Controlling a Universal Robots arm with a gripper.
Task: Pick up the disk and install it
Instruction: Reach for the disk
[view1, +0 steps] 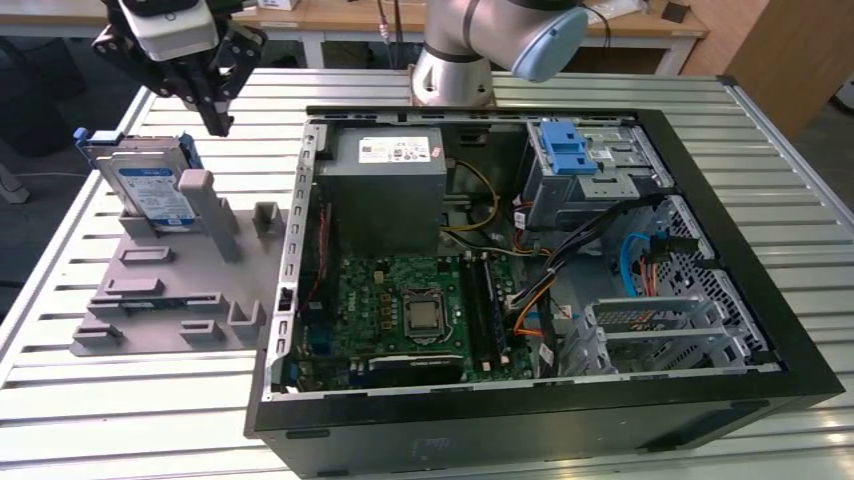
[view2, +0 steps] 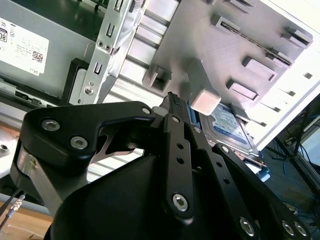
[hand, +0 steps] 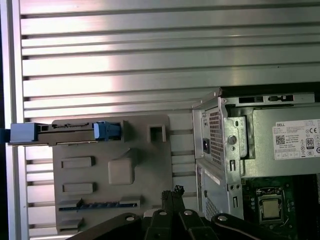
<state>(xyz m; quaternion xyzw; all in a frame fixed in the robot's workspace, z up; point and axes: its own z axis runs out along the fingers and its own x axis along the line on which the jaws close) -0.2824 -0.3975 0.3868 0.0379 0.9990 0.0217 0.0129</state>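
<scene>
The disk (view1: 144, 188) has a blue-and-white label and a blue frame. The holder (view1: 174, 300) is plain pale grey. The bench (view1: 134, 420) is silvery metal, striped by dark grooves. The case (view1: 534, 435) is black. Inside are a green board (view1: 400, 300), a grey box (view1: 387, 200) with a white sticker, a blue latch (view1: 567, 150), and orange, yellow, black and blue cables (view1: 587, 238). The fingers (view1: 214, 110) are black. The arm (view1: 461, 40) is silver with a pale blue cap.

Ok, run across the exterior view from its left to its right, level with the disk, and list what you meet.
Disk upright in the grey holder → grey power supply box → blue drive bay latch → black case's right wall.
</scene>
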